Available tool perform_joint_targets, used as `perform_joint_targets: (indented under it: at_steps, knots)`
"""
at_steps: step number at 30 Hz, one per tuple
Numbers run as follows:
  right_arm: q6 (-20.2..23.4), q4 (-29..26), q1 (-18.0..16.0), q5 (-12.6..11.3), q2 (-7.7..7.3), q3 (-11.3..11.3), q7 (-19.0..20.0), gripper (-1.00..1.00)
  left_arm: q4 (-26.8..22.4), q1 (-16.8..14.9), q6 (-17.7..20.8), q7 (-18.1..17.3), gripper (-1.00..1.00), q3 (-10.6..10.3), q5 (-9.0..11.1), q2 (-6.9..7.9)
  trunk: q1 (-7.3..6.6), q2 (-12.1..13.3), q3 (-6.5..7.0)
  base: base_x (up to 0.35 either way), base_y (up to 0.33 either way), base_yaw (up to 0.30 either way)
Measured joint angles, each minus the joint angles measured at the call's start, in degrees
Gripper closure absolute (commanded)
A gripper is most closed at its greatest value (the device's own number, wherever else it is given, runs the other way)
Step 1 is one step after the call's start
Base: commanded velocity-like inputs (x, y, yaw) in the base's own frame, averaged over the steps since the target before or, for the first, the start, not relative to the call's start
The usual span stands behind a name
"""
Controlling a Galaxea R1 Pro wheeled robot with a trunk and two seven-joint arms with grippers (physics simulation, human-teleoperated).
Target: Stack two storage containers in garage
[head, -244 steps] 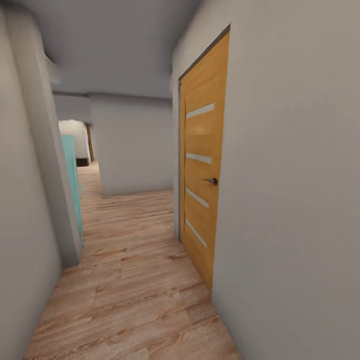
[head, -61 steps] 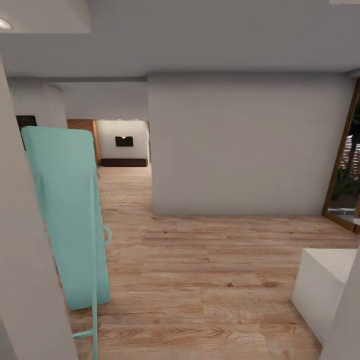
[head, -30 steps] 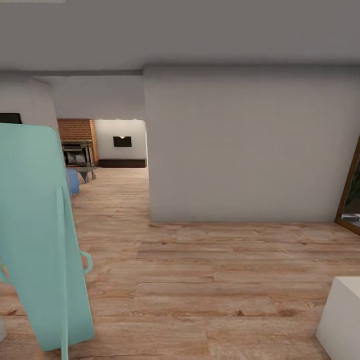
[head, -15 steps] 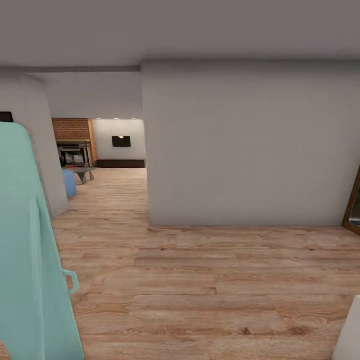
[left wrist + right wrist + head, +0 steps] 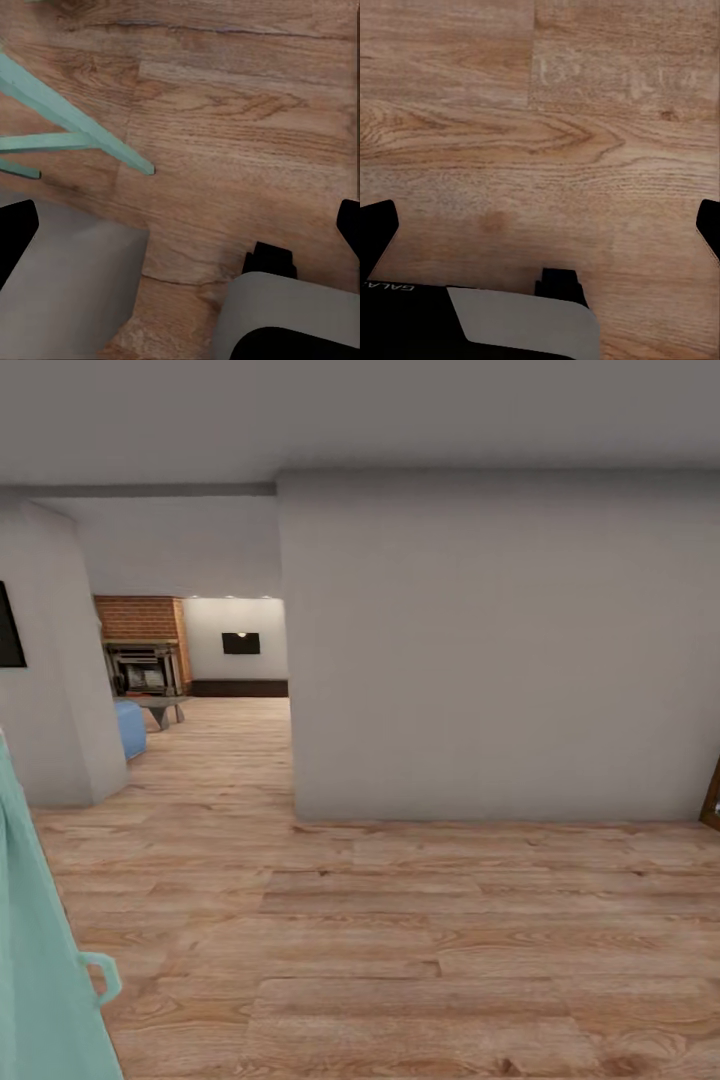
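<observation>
In transit, both my pincers spread wide and empty over bare wood floor (image 5: 547,112), teal frame (image 5: 67,124) just beside the left one; containers not spotted yet, so steer past it toward the fireplace (image 5: 140,665) room.

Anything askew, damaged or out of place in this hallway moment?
Nothing stands out. A teal object leans at the near left edge of the head view; what it is cannot be told. The wood-plank floor looks clean, and the brick chimney shows through the opening.

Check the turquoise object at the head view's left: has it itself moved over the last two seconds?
Cannot tell. The turquoise object slid left against the grey wall, but the whole picture shifted: the camera moved.
</observation>
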Motion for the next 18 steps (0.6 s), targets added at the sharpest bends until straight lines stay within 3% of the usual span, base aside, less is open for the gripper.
perform_joint_targets:
  at_steps: [18]
  knots:
    - [0.00,0.00,0.00,0.00,0.12,-0.02,0.00,-1.00,-0.01,0.00,0.00,0.00,-1.00,0.01,0.00,0.00,0.00,0.00,0.00,0.341,0.000,0.000]
